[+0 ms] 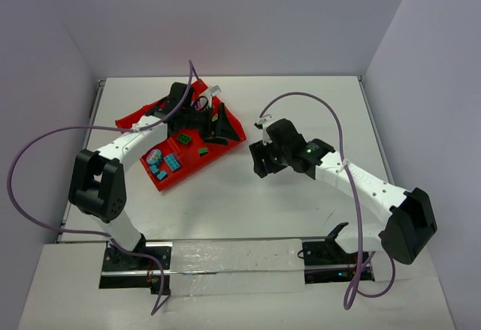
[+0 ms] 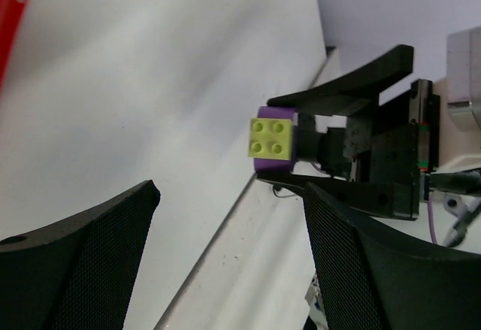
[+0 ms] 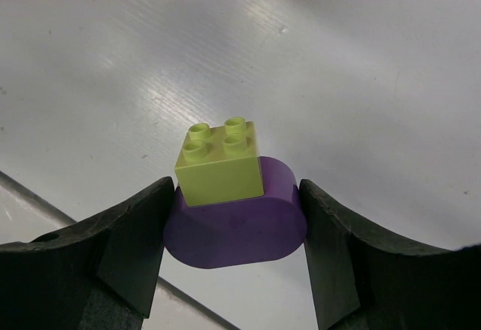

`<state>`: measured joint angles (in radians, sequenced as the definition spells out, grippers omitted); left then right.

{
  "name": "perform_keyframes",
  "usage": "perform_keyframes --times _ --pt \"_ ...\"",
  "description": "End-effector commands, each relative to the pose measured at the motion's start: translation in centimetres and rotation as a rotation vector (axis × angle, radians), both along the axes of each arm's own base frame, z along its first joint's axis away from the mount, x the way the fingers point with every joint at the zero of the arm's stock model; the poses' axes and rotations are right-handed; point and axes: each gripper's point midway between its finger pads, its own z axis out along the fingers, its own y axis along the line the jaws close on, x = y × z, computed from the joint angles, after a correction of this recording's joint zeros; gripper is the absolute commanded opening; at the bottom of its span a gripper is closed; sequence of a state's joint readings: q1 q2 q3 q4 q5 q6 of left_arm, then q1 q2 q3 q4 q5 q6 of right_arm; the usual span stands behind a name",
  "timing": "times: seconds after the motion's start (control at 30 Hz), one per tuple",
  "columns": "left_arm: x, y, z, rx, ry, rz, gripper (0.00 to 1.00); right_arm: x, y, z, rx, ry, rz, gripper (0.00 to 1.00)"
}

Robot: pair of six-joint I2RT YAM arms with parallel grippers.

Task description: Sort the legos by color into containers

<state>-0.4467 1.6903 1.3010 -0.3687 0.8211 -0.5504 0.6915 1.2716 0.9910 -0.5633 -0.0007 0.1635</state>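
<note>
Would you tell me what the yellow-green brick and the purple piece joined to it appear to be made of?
The yellow-green brick looks like hard moulded plastic, smooth satin: crisp studs, even colour. The purple piece is probably the same: faint sheen on its rounded face.

**Plastics, Glossy and Matt**

Smooth moulded plastic on the yellow-green brick (image 3: 219, 166), faintly shiny at the studs. Same smooth plastic on the purple brick (image 3: 240, 234) beneath, with a softer sheen. Matt black plastic, slightly grainy, on the right gripper (image 3: 235, 225) fingers (image 3: 128, 240). Fine mesh-like, rough-looking black texture on the left gripper (image 2: 231, 195) fingers (image 2: 83, 270). Bright, glossy red plastic for the tray (image 1: 129, 122). Smooth white table (image 3: 338, 82), finely ribbed, with soft glare. Smooth purple sheathing on the cables (image 1: 45, 138). White casing on the left arm (image 1: 124, 146) and right arm (image 1: 372, 187).
</note>
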Motion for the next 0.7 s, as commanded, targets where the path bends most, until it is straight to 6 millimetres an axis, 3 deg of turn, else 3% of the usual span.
perform_keyframes --times 0.0,0.3,0.67 --pt "-1.7 -2.3 1.3 -0.118 -0.003 -0.137 0.86 0.4 1.3 3.5 0.064 -0.063 0.035 0.37" --pt "-3.5 -4.7 -1.2 -0.085 0.063 -0.188 0.85 0.1 1.8 4.6 0.086 -0.082 0.051 0.37" --pt "-4.4 -6.7 -2.3 -0.071 0.078 -0.229 0.8 -0.1 2.5 5.6 0.11 -0.097 0.057 0.37"
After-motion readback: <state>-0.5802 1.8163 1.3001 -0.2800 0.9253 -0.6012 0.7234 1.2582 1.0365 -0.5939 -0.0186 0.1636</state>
